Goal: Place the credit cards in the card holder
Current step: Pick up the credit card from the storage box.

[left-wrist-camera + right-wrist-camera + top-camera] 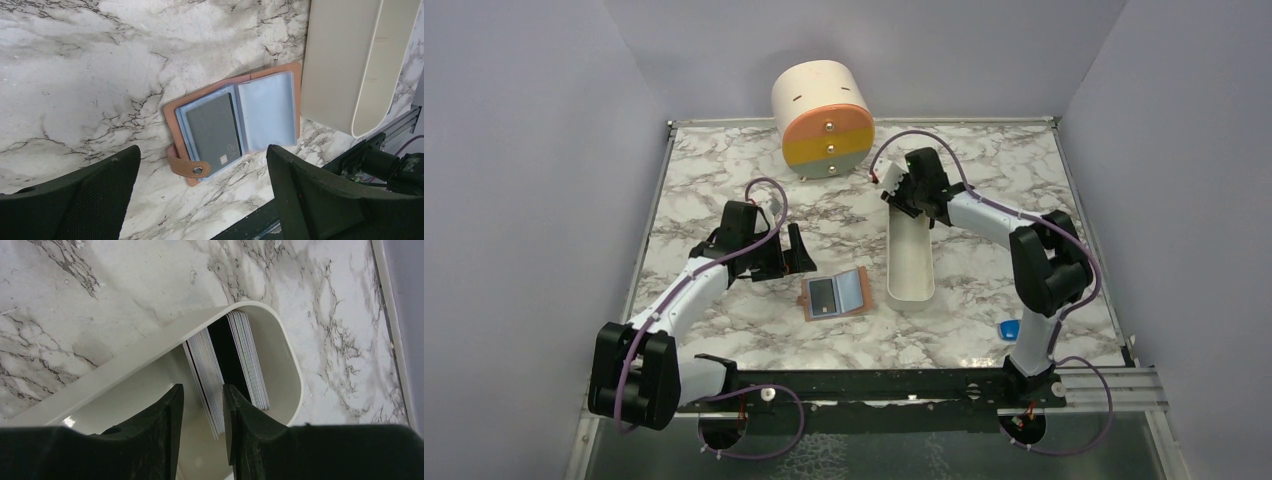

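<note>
Card holder (235,127) open beside tray (330,60) | left end effector (203,152) released | right end effector (202,390): cannot tell

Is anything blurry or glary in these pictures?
Top view: even, soft light, faint shadows on the white marble table. Left wrist view: tan leather card holder sharp, evenly lit. Right wrist view: small glare spot inside the long white tray; stacked thin plastic cards crisp.

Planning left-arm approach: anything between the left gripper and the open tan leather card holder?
Nothing: top view shows only bare marble tabletop between the left gripper and the tan leather card holder; left wrist view agrees.
</note>
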Robot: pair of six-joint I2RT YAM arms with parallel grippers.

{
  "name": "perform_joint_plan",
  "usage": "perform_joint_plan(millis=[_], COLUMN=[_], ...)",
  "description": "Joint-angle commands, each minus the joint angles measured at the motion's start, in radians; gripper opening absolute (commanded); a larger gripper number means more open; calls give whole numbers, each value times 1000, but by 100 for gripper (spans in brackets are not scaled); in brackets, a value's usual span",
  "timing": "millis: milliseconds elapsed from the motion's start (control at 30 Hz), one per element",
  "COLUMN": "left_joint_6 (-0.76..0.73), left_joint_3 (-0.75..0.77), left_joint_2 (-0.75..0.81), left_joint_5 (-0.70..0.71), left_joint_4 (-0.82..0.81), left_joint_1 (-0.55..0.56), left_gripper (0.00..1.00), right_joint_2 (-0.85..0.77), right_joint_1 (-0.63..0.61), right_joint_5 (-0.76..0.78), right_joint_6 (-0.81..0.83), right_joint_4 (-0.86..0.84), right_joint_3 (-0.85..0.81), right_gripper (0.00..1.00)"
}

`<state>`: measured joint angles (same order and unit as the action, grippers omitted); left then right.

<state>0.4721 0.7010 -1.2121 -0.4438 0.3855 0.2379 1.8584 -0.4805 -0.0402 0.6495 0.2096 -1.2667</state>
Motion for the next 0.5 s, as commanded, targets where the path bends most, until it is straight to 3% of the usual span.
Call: perform_joint_plan(millis=[0,200,467], left_joint_6=[-23,-23,-21], left_joint_3=[28,29,28], left_joint_2=[-15,-30,-43], left_joint_5=[8,6,1], left_joint_4=[12,14,14], left_joint_1=[0,-3,-3], left_gripper=[99,99,99], right_joint_2=[44,84,96], right_joint_1=[1,0,2], right_joint_5=[18,102,131], right_joint_6=[53,79,94], right_joint_4=[-82,-140,-220], right_joint_3=[-5,5,15], right_gripper=[35,35,24])
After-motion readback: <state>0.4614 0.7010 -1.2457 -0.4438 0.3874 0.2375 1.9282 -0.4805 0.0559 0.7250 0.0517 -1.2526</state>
